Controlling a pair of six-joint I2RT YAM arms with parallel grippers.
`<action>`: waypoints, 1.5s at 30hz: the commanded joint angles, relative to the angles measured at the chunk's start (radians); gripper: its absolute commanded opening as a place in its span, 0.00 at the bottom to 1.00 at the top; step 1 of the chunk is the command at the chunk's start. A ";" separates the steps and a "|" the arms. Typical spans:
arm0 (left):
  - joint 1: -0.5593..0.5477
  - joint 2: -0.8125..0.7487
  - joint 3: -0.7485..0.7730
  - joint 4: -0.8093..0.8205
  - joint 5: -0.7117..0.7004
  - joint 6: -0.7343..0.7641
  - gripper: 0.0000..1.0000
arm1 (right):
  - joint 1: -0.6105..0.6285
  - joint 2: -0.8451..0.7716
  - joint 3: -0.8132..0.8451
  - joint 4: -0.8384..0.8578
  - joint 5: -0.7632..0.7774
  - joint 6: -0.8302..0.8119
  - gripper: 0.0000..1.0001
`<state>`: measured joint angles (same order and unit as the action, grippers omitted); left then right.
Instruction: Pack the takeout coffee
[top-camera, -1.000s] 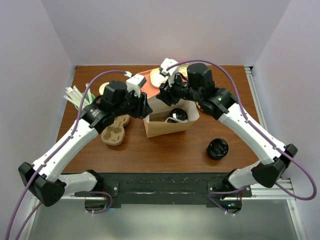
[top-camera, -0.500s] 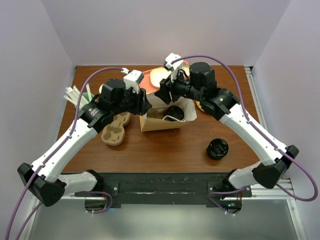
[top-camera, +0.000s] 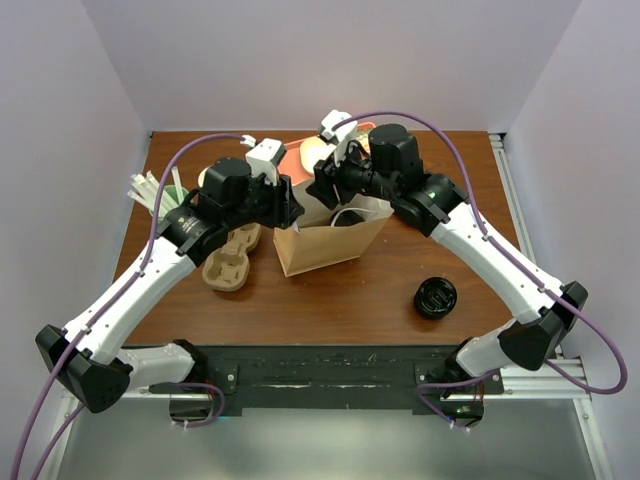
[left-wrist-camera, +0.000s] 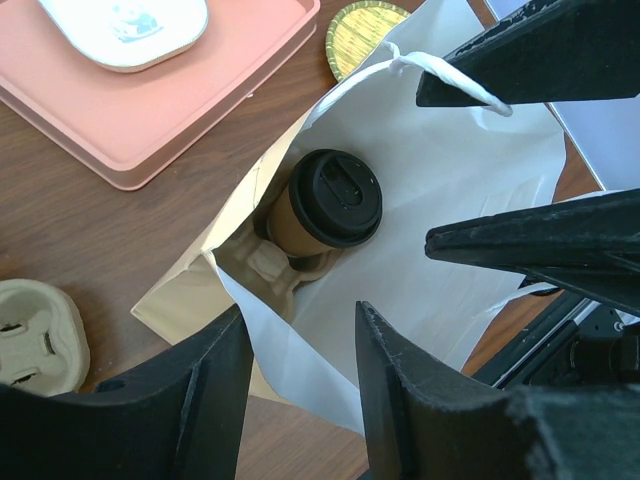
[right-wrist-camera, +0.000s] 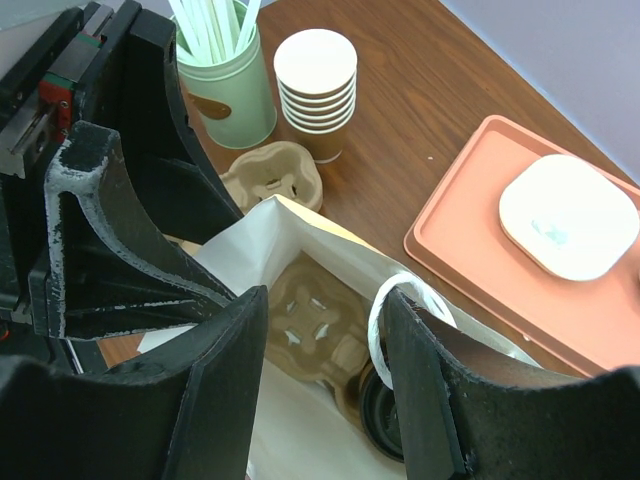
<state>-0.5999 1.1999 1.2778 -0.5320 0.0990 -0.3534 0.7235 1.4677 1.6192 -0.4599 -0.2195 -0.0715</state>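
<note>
Up close, the left gripper (left-wrist-camera: 298, 330) has its fingers apart astride the near rim of the paper bag (left-wrist-camera: 470, 190). The right gripper (right-wrist-camera: 322, 300) is spread too, with the white handle loop (right-wrist-camera: 402, 281) between its fingers. At mid-frame in the left wrist view, the coffee cup (left-wrist-camera: 335, 198) stands lid-up inside the bag, seated in a pulp carrier (left-wrist-camera: 275, 265). A snagged handle or uneven pull would likely tip the bag and spill the cup. Farther off are a pink tray (left-wrist-camera: 150, 120) at upper left, a spare carrier (left-wrist-camera: 35, 335) at lower left and a round yellow-green coaster at the top edge.

Black-lidded brown takeout coffee (left-wrist-camera: 325, 205), salmon tray (left-wrist-camera: 190, 100), brown bag (top-camera: 325, 245)
</note>
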 joint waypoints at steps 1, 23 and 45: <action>0.006 -0.003 -0.011 0.053 -0.007 -0.013 0.48 | -0.002 0.002 0.031 0.020 -0.011 -0.005 0.53; 0.009 -0.030 0.000 0.038 -0.028 0.001 0.52 | -0.002 0.057 0.039 -0.005 -0.014 0.024 0.54; 0.023 -0.154 -0.040 0.095 -0.344 0.073 0.61 | -0.004 0.014 0.091 -0.201 -0.046 -0.164 0.97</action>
<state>-0.5873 1.0794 1.2678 -0.5270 -0.1814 -0.3073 0.7231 1.5349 1.6619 -0.6186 -0.2790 -0.1509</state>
